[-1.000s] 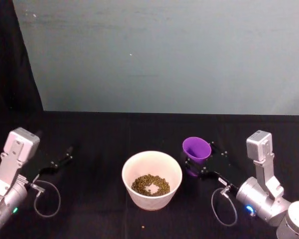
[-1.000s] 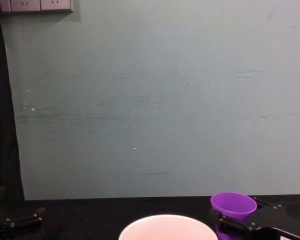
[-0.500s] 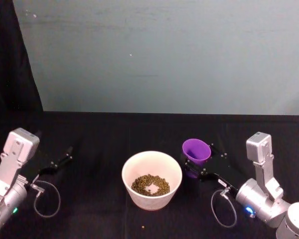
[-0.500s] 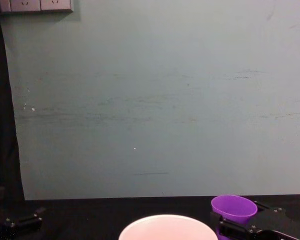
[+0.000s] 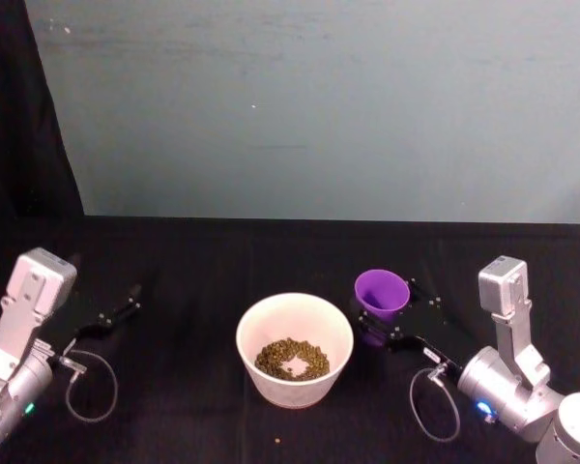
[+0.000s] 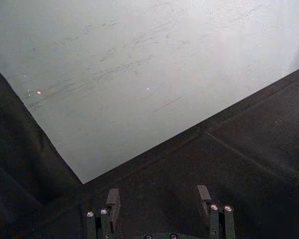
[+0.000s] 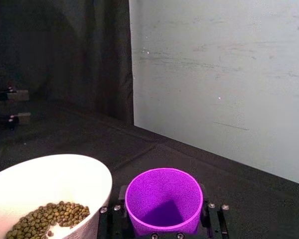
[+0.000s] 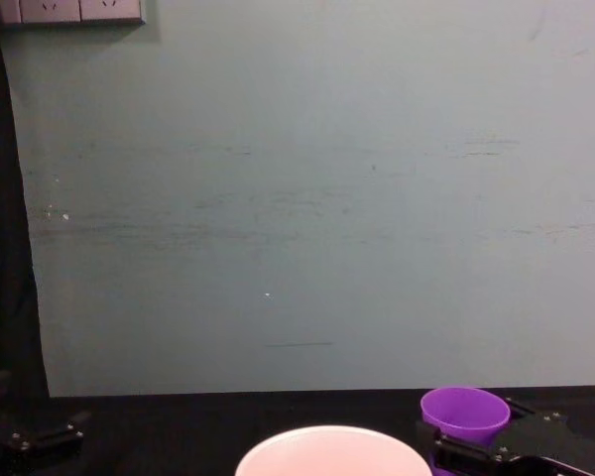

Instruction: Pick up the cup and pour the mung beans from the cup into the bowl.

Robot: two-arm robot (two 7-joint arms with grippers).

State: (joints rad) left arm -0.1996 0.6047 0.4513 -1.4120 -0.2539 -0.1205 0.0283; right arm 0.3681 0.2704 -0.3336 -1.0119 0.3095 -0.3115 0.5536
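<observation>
The purple cup stands upright just right of the bowl, with my right gripper opening around its lower half. In the right wrist view the cup sits between the two fingers and its inside shows plain purple, no beans. Mung beans lie in a ring on the bottom of the pale bowl. The chest view shows the cup above the right gripper, beside the bowl's rim. My left gripper rests open and empty at the far left.
A black cloth covers the table, and a pale teal wall stands behind it. A dark curtain hangs at the left. One stray bean lies in front of the bowl.
The cup in my right gripper has sunk a little and shifted slightly right, away from the bowl. The left arm has not moved.
</observation>
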